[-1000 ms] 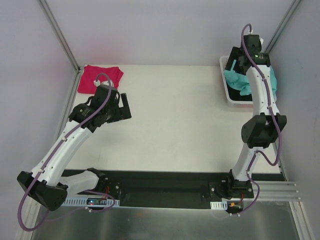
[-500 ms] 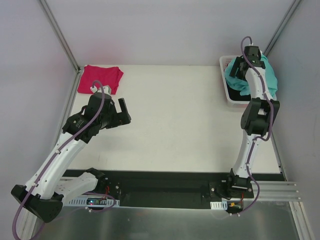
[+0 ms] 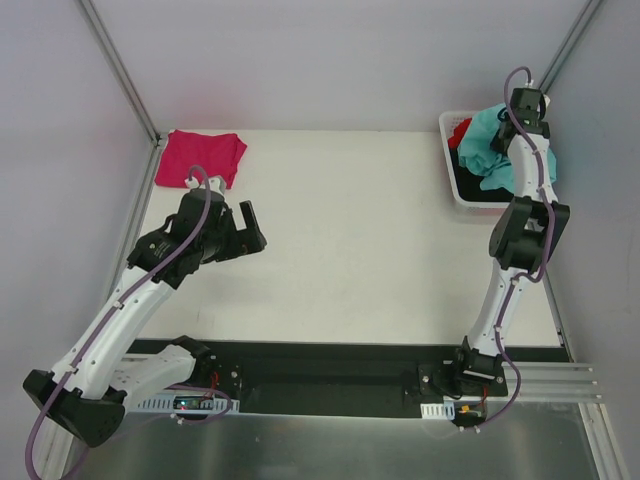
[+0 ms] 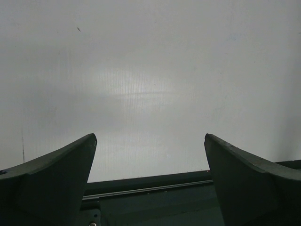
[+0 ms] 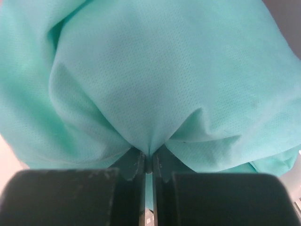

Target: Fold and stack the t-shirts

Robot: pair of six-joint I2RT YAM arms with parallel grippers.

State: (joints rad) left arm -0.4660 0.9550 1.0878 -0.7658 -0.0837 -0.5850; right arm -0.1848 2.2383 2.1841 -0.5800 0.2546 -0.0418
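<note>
1. Top view: the right gripper [image 3: 527,108] held the teal t-shirt [image 3: 485,135] above the bin [image 3: 450,182] at the far-right corner of the table [image 3: 360,235], probably to carry it out. The magenta t-shirt [image 3: 200,157] lay far-left, with open room between.
2. Left wrist: the left gripper [image 4: 149,139] hung spread wide over bare table, holding nothing.
3. Right wrist: the fingers [image 5: 94,193] were pressed together, pinching a teal fold.

Finely meshed matt cloth of teal t-shirt [image 5: 155,80], matt cloth of pink t-shirt [image 3: 200,155], smooth matt table [image 3: 350,240]
</note>
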